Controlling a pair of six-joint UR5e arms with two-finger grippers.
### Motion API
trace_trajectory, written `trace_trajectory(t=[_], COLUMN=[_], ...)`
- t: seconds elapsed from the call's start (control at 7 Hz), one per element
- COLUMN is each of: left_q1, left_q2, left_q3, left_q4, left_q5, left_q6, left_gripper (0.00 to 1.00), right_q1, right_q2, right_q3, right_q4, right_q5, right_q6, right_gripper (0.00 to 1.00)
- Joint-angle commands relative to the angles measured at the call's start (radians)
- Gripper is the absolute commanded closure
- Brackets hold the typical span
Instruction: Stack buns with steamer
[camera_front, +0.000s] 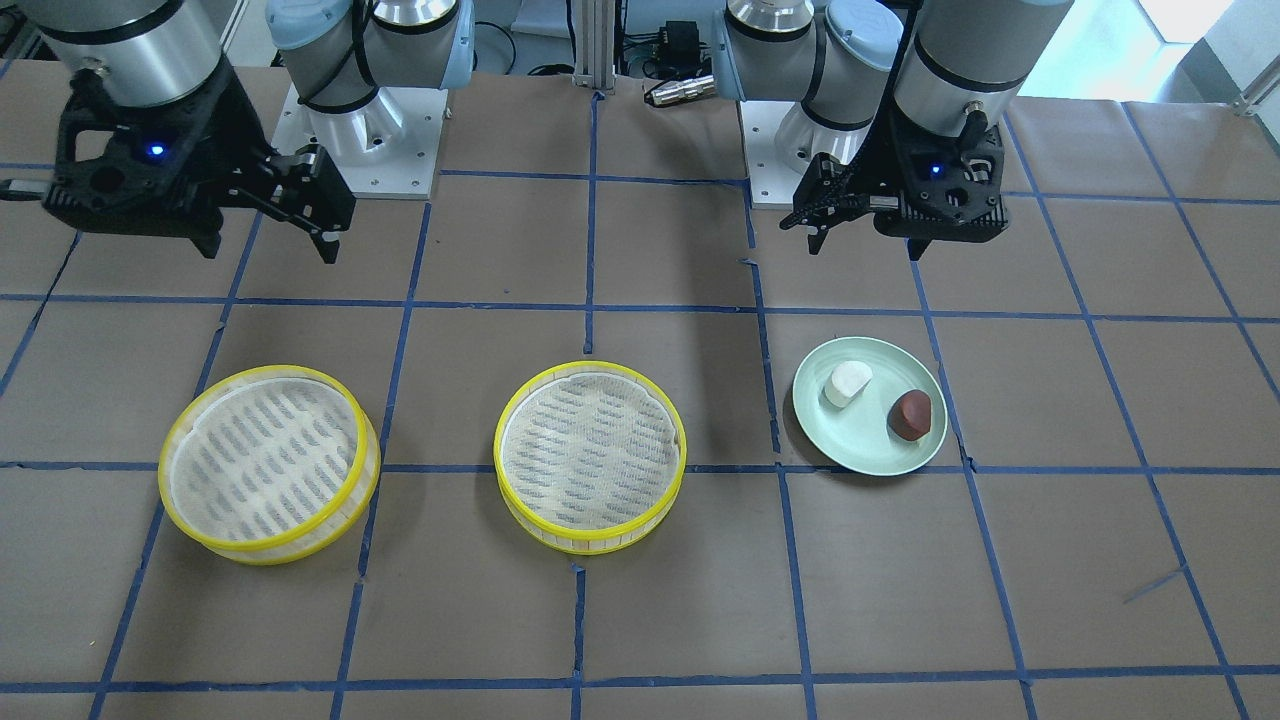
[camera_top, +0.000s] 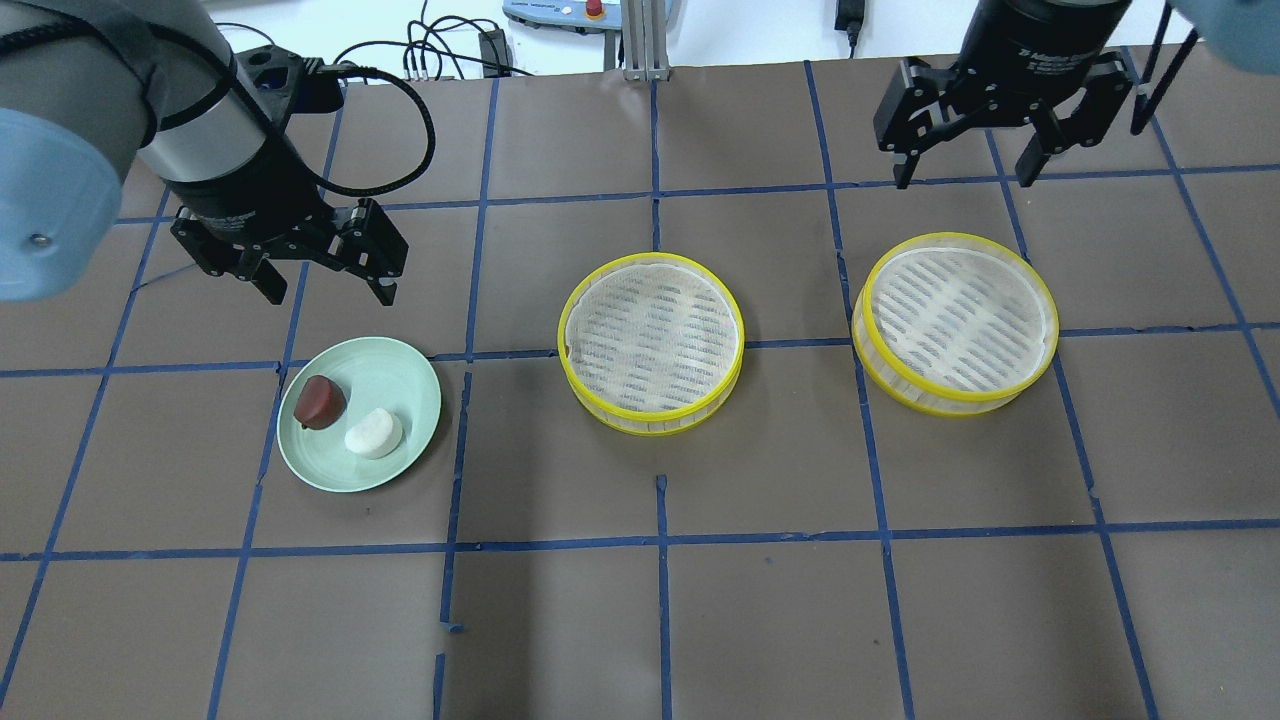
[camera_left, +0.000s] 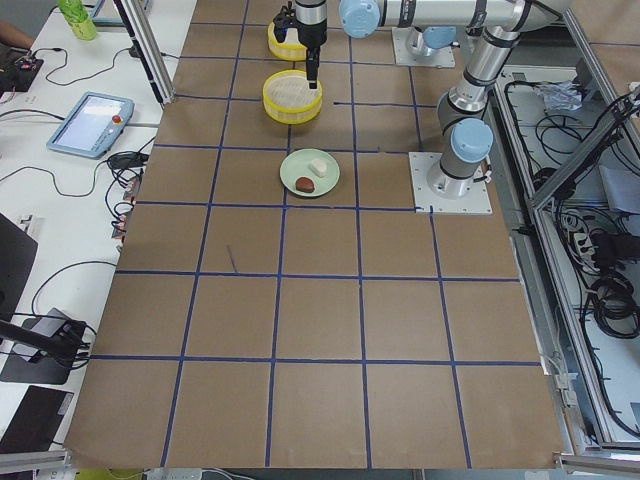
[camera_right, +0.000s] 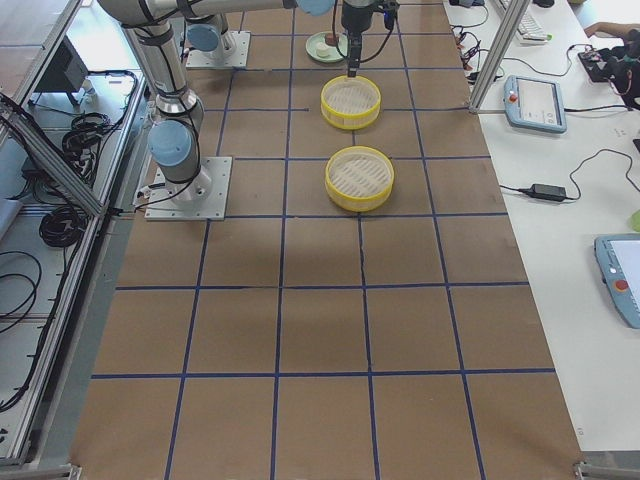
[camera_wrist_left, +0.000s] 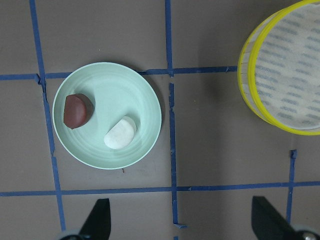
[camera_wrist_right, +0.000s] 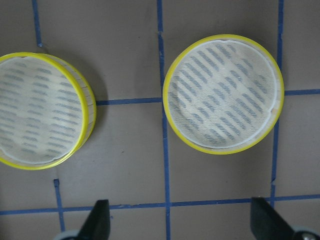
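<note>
my left gripper (camera_top: 330, 297) spread, raised near plate (camera_top: 400, 378), white bun (camera_top: 373, 433), brown bun (camera_top: 320, 402) on plate, my right gripper (camera_top: 965, 180) spread, far from plate

A brown tabletop (camera_top: 660, 620) fills most of every view, divided into large squares by blue tape lines (camera_top: 770, 538), torn and lifting at a few crossings. Along its far edge stands an aluminium post (camera_top: 640, 40), with black cables (camera_top: 440, 50) trailing beside it on a white surface. In the left side view a white bench (camera_left: 60, 220) runs alongside, carrying a grey touch-screen pendant (camera_left: 90, 110), a green bottle (camera_left: 76, 17) and more wires. Daylight glares at the front view's upper corner (camera_front: 1180, 20).
</note>
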Motion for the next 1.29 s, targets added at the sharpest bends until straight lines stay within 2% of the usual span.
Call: trace_trajectory(t=[0.0,0.14,0.29,0.43,0.57,0.86,1.0,1.14], left_q1=[0.108,0.148,0.161,0.162,0.162,0.162,0.162,0.162], left_q2=[0.0,-0.015,-0.04,-0.087,-0.139,-0.234,-0.279,-0.296], left_q3=[-0.062,-0.08,-0.108,-0.14,-0.187,-0.299,-0.335,-0.347], left_q4=[0.006,0.01,0.014,0.063,0.159,0.372,0.432,0.441], left_q5=[-0.003,-0.003,-0.002,-0.002,-0.002,0.012,0.074,0.076], left_q6=[0.158,0.233,0.236,0.237,0.237,0.24,0.236,0.233], left_gripper=[0.0,0.0,0.0,0.0,0.01,0.02,0.02,0.02], right_q1=[-0.175,-0.252,-0.311,-0.324,-0.329,-0.352,-0.352,-0.352], right_q2=[0.013,0.045,0.083,0.12,0.213,0.34,0.352,0.359], right_q3=[0.051,0.1,0.176,0.245,0.301,0.333,0.362,0.37], right_q4=[-0.007,-0.082,-0.169,-0.296,-0.41,-0.567,-0.593,-0.621], right_q5=[-0.01,-0.01,-0.007,-0.011,-0.034,-0.039,-0.033,-0.028], right_q6=[-0.128,-0.285,-0.36,-0.394,-0.394,-0.397,-0.396,-0.396], right_gripper=[0.05,0.09,0.1,0.17,0.19,0.26,0.33,0.47])
